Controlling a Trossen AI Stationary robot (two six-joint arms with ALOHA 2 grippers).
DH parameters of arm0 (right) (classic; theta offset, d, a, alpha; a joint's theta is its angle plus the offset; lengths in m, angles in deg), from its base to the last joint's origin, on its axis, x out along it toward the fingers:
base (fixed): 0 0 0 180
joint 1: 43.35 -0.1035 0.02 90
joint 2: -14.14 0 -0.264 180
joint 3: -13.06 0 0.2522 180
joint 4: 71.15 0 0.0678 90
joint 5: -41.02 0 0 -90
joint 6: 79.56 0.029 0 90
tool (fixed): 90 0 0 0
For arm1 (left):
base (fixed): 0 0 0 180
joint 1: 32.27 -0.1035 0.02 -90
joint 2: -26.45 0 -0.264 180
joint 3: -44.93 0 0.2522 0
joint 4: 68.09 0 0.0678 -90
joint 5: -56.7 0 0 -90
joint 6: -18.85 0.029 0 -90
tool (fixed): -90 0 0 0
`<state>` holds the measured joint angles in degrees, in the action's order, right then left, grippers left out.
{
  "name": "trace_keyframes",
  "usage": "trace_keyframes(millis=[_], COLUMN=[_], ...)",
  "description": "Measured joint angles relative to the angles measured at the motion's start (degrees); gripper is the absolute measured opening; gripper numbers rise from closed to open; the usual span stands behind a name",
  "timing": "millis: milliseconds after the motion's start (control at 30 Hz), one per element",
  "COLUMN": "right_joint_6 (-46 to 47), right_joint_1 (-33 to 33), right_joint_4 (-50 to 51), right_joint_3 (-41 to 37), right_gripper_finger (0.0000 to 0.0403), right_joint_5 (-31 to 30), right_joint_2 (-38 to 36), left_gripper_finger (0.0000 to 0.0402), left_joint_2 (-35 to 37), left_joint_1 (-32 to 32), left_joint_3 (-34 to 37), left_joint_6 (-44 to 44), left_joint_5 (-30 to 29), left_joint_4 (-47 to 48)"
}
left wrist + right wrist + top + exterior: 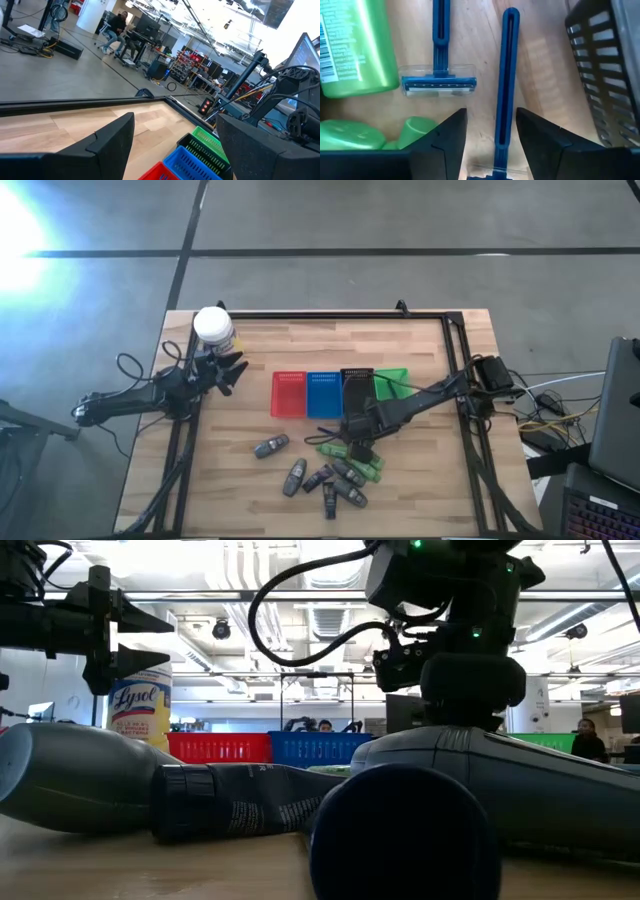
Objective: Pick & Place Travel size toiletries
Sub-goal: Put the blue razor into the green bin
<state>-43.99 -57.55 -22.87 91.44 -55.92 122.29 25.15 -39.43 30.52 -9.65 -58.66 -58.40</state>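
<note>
Two dark fingers of our right gripper stand apart, straddling the slim blue handle of a razor lying flat on the wood, presumably lined up to pinch it. Beside it lies a second razor with a clear-capped head, then glossy green bottles. Grey oblong bottles lie scattered nearer the table's front edge. Past the slotted black tray, our left gripper waits open by the white-lidded jar.
</note>
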Motion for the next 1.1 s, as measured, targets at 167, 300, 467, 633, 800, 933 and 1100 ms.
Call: trace_keyframes(millis=[167, 300, 467, 633, 800, 933, 1100], right_joint_6=[3.40, 4.62, 4.52, 4.91, 12.31, 28.01, 46.35], right_joint_1=[0.20, 0.29, 0.29, 0.24, -1.02, -0.65, 5.70], right_joint_4=[0.06, 0.02, 0.47, 4.62, 10.69, 14.43, 22.55], right_joint_3=[-1.14, -1.66, -1.34, 0.40, 2.96, 2.55, -1.98], right_gripper_finger=[0.0123, 0.0071, 0.0021, 0.0022, 0.0021, 0.0020, 0.0023], right_joint_5=[1.06, 1.76, 1.90, 4.38, 6.75, 4.65, 1.11], right_joint_2=[-0.19, -0.28, -0.17, -1.19, -8.01, -16.06, -26.06], left_gripper_finger=[0.0287, 0.0287, 0.0287, 0.0287, 0.0287, 0.0287, 0.0287], left_joint_2=[0.00, -0.02, -0.02, -0.02, -0.02, -0.03, -0.07], left_joint_1=[0.01, 0.00, -0.01, 0.00, 0.01, 0.01, 0.02], left_joint_3=[0.00, 0.00, 0.00, 0.00, 0.00, 0.00, 0.00], left_joint_6=[0.00, -0.01, 0.01, 0.01, 0.01, 0.00, -0.01], left_joint_5=[-0.02, -0.02, -0.02, -0.02, -0.02, -0.02, -0.02], left_joint_4=[-0.02, -0.04, -0.04, -0.07, -0.09, -0.09, -0.09])
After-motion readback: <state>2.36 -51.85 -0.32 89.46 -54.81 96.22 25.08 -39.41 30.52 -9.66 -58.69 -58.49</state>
